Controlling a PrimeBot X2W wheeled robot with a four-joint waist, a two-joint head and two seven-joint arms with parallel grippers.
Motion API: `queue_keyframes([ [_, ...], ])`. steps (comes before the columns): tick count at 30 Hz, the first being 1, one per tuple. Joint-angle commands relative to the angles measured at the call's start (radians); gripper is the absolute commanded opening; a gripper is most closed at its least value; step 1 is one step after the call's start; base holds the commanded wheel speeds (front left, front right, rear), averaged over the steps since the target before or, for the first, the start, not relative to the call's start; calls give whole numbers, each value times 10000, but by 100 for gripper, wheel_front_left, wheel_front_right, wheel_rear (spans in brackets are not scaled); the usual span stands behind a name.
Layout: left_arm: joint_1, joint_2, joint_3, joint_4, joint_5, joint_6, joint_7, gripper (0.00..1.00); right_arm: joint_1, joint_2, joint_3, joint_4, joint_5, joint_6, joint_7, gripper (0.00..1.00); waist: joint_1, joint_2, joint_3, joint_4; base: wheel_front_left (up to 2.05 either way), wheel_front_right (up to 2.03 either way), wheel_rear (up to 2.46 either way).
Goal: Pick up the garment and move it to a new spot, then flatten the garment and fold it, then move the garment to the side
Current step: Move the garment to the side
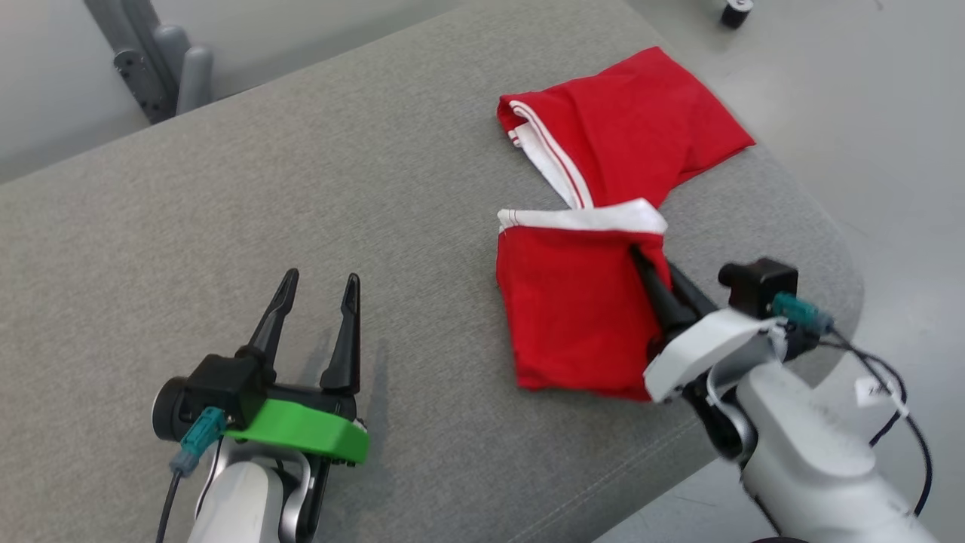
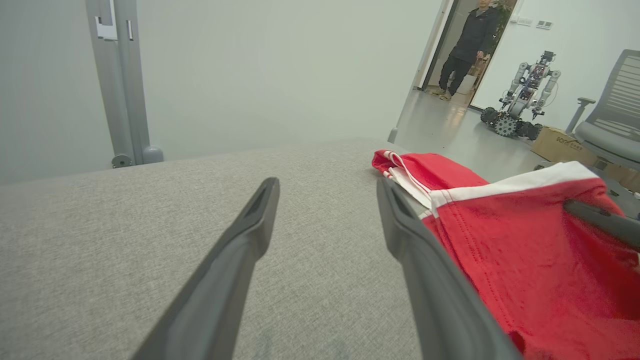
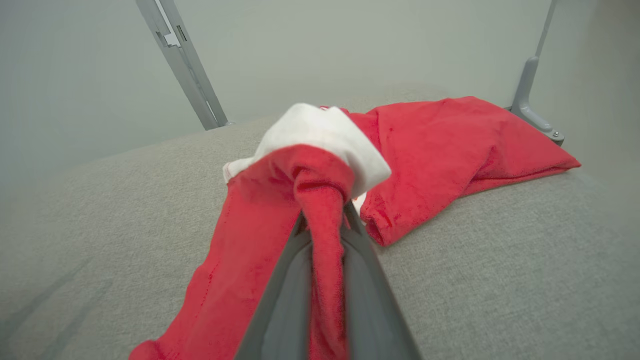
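Observation:
The garment is red with white trim and lies partly folded over itself on the right half of the grey cushioned table. My right gripper is shut on the garment, pinching a red fold near the white band and lifting it a little. In the right wrist view the pinched cloth bunches between the gripper's own fingers. My left gripper hovers open over bare table, left of the garment. In the left wrist view its fingers stand apart, with the garment to their right.
The table's rounded right edge drops to the floor close to my right arm. Grey metal posts stand behind the table. In the left wrist view, a person, a small wheeled robot and an office chair are far off.

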Motion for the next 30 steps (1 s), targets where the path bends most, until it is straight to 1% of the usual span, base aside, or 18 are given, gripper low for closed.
queue_keyframes([
  [1,-303,63,6,-107,125,-36,10,100,-672,-294,133,291,-81,-3,-24,0,1,-1,1030,1156,0,0,0],
  [4,-543,61,7,-333,320,-58,10,100,-1834,-889,556,1139,-63,-5,-24,0,1,-1,1491,1808,0,0,0],
  [7,-835,61,-31,-538,412,-74,10,100,-3032,-1621,833,2158,166,-9,-26,0,1,-1,1951,2546,0,0,0],
  [8,-835,61,-31,-538,412,-74,10,100,-3032,-1621,833,2158,166,-9,-26,0,1,-1,1951,2546,0,0,0],
  [13,-1129,56,-171,-802,372,-80,8,100,-4699,-2747,1434,3875,-8,-9,124,0,1,-1,2525,3663,0,0,0],
  [16,-1228,55,-226,-960,369,-31,10,100,-5415,-3405,1581,4754,-176,-9,174,0,1,-1,2794,4241,0,0,0],
  [19,-1256,50,-283,-1133,296,64,10,100,-5936,-3902,1460,5592,-267,-9,154,0,1,-1,2912,4715,0,0,0],
  [23,-1157,49,-355,-1294,277,161,10,100,-6327,-4466,1182,6615,-526,-9,60,0,1,-1,2967,5106,0,0,0],
  [27,-1040,49,-295,-1388,329,186,10,100,-6458,-4747,696,7180,-846,-9,4,0,1,-1,2972,5211,0,0,0],
  [28,-1023,49,-275,-1392,349,184,10,100,-6411,-4820,531,7281,-966,-9,-7,35,1,-1,2962,5210,0,0,0],
  [29,-1012,49,-258,-1383,373,184,10,100,-6288,-4792,354,7349,-1050,-9,-5,100,1,-1,2936,5195,0,0,0],
  [30,-990,49,-244,-1362,391,189,10,100,-6162,-4727,167,7389,-1111,-9,-3,100,1,-1,2893,5172,0,0,0],
])
